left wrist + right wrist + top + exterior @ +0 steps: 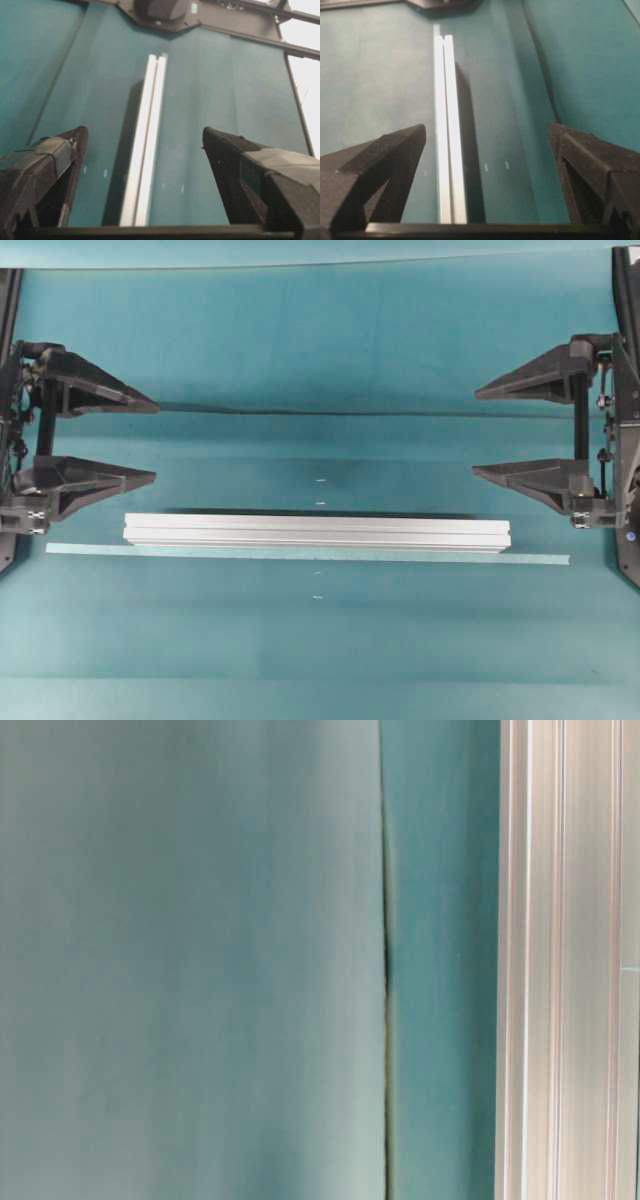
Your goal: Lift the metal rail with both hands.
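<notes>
The left pincer (155,441) stands with its two fingers spread wide, holding nothing; its tips point toward the middle of the bench (320,340) from the left edge of the overhead view. The right pincer (475,433) mirrors it from the right edge, fingers likewise spread wide and empty. Both pincers sit above the bench surface and apart from the metal rail (317,533); neither touches it. In the left wrist view, the left pincer (142,137) frames the rail (145,155), which runs lengthwise away between the two black fingers, nearer the left-hand finger (55,165). In the right wrist view, the right pincer (487,132) frames the rail (447,130) the same way, again closer to the left-hand finger (385,170). The rail lies flat on the teal bench, its long axis running left to right across the overhead view, in front of both pincers. A thin pale-blue tape strip (300,554) lies just beside the rail along its near side and extends past both rail ends. Small white marks (320,481) dot the bench near its centre line.
</notes>
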